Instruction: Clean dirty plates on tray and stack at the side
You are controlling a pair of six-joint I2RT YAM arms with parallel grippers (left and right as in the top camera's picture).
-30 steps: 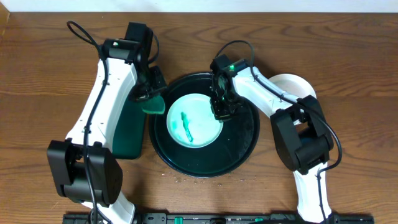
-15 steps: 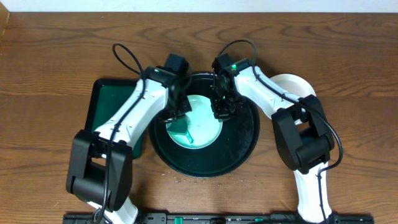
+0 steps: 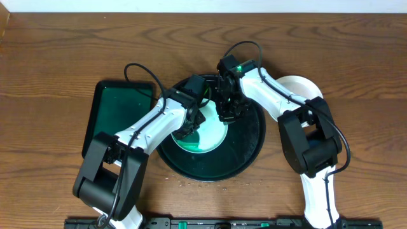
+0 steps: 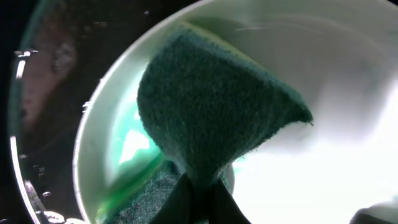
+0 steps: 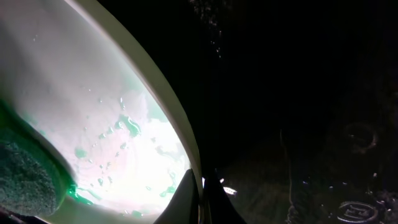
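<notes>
A pale turquoise plate (image 3: 213,135) lies on the round black tray (image 3: 249,147). My left gripper (image 3: 193,122) is shut on a dark green sponge (image 4: 211,106) and presses it onto the plate (image 4: 336,124), where wet green smears show. My right gripper (image 3: 227,114) is shut on the plate's right rim (image 5: 180,134). In the right wrist view its fingertips (image 5: 202,196) pinch the rim, with the sponge (image 5: 25,177) at the lower left. The streak on the plate is hidden under the left arm.
A white plate (image 3: 300,86) sits on the table right of the tray, behind the right arm. A rectangular dark green tray (image 3: 114,114) lies to the left. Wooden table surrounds the tray (image 5: 298,93).
My left arm has swung right from the green tray, carrying the sponge onto the plate and across it. The right gripper has stayed on the plate rim.
</notes>
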